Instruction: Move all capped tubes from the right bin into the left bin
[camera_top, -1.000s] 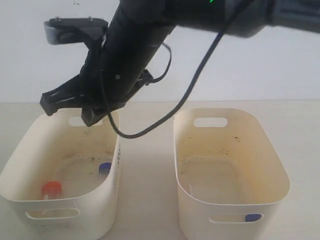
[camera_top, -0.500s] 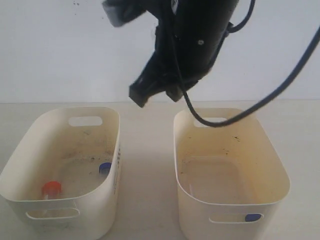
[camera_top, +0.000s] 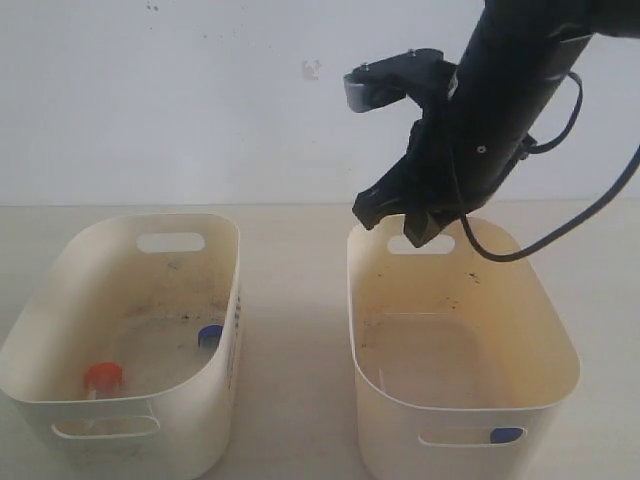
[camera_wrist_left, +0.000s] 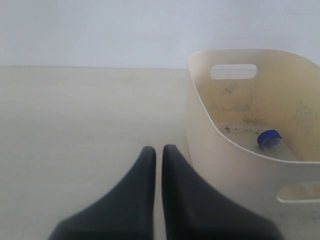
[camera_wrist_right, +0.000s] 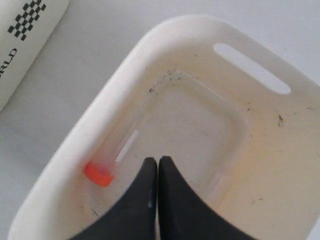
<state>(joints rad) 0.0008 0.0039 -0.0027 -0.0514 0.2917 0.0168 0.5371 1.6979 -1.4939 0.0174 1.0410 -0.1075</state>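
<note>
The right bin (camera_top: 562, 345) holds a red-orange capped tube (camera_wrist_right: 98, 173) lying along one long wall. A second clear tube (camera_wrist_right: 218, 182) lies by the other wall, its cap hidden. A blue cap (camera_top: 506, 435) shows through this bin's near slot handle. My right gripper (camera_top: 400, 222) (camera_wrist_right: 158, 161) hangs shut and empty above that bin's far end. The left bin (camera_top: 60, 270) (camera_wrist_left: 225, 165) holds a red-capped tube (camera_top: 102, 378) and a blue-capped tube (camera_top: 210, 335) (camera_wrist_left: 269, 139). My left gripper (camera_wrist_left: 159, 150) is shut and empty, low over the table beside the left bin.
A white surface with a black checker print (camera_wrist_right: 25, 35) lies just beyond the right bin's long side in the right wrist view. A strip of bare tabletop (camera_top: 290, 350) separates the two bins. A black cable (camera_top: 560, 235) loops from the right arm over the right bin's far rim.
The right arm has swung from above the left bin rightward to above the right bin's far rim. The tubes in the left bin have not moved.
</note>
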